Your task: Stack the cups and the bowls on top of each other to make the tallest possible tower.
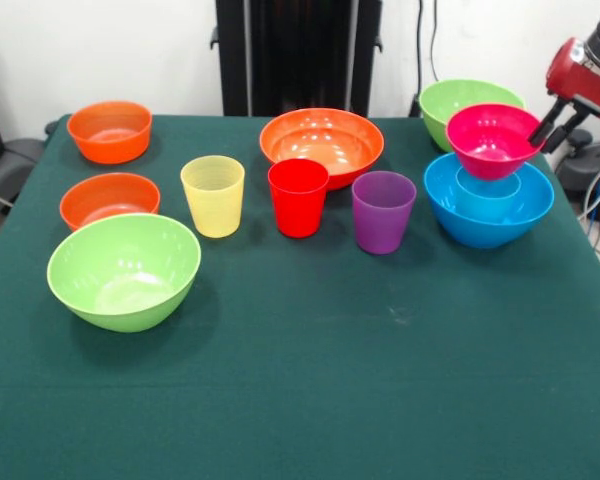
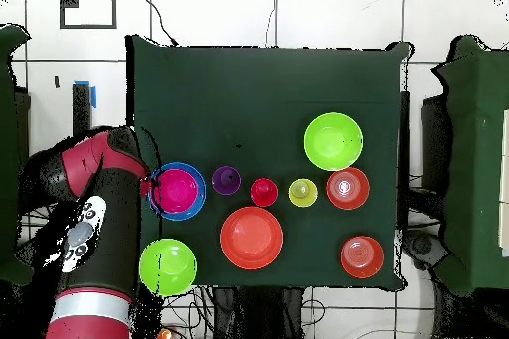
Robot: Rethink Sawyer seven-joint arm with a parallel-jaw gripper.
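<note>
My gripper (image 1: 542,128) reaches in from the right and is shut on the right rim of the small magenta bowl (image 1: 492,140). That bowl is held just above the light blue cup (image 1: 488,192), which stands inside the large blue bowl (image 1: 445,205). In the overhead view my gripper (image 2: 151,188) is at the magenta bowl's (image 2: 176,190) left edge. The purple cup (image 1: 383,211), red cup (image 1: 298,197) and yellow cup (image 1: 213,195) stand upright in a row mid-table. The wide orange bowl (image 1: 322,140) lies behind them.
One lime green bowl (image 1: 125,270) sits front left, the other (image 1: 458,100) stands just behind the magenta bowl. Two small orange bowls (image 1: 109,130) (image 1: 108,198) sit at the left. A black stand is at the far edge.
</note>
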